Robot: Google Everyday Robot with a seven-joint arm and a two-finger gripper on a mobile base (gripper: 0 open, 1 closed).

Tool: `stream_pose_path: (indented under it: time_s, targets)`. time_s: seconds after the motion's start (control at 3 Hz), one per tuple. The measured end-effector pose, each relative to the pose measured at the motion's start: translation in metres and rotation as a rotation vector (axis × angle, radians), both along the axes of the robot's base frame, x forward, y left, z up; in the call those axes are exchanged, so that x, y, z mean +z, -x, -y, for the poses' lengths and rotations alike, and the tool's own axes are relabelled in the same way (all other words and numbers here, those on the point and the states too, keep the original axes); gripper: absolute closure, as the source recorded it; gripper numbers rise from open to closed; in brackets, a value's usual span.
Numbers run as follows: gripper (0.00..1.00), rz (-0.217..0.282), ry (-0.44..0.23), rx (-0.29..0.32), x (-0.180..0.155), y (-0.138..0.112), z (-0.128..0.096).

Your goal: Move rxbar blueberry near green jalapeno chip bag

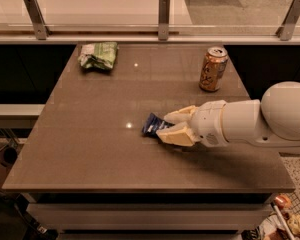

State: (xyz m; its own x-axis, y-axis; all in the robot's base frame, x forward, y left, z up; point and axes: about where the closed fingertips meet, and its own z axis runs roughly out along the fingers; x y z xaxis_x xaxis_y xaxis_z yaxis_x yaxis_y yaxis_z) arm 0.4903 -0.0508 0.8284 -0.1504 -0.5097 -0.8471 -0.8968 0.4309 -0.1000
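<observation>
1. Open table (pixel 85 144) stretches from the rxbar blueberry (pixel 151 125) to the green jalapeno chip bag (pixel 98 55) at the far-left edge.
2. An orange can (pixel 213 69) stands far right (well apart from both).
3. The bar lies flat mid-table, with its long axis roughly left-right.
4. The gripper (pixel 165 128), reaching in from the right, clamps the bar's right end.
</observation>
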Motion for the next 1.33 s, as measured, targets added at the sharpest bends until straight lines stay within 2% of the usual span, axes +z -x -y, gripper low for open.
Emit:
stream_pose_path:
  time_s: [0.67,1.0,1.33]
  targets:
    - [1.00,0.012,0.011,-0.014,0.012,-0.004,0.001]
    - [1.00,0.038,0.041,-0.019,0.041,-0.021,0.001]
    - [1.00,0.069,0.074,-0.030,0.072,-0.048,-0.002]
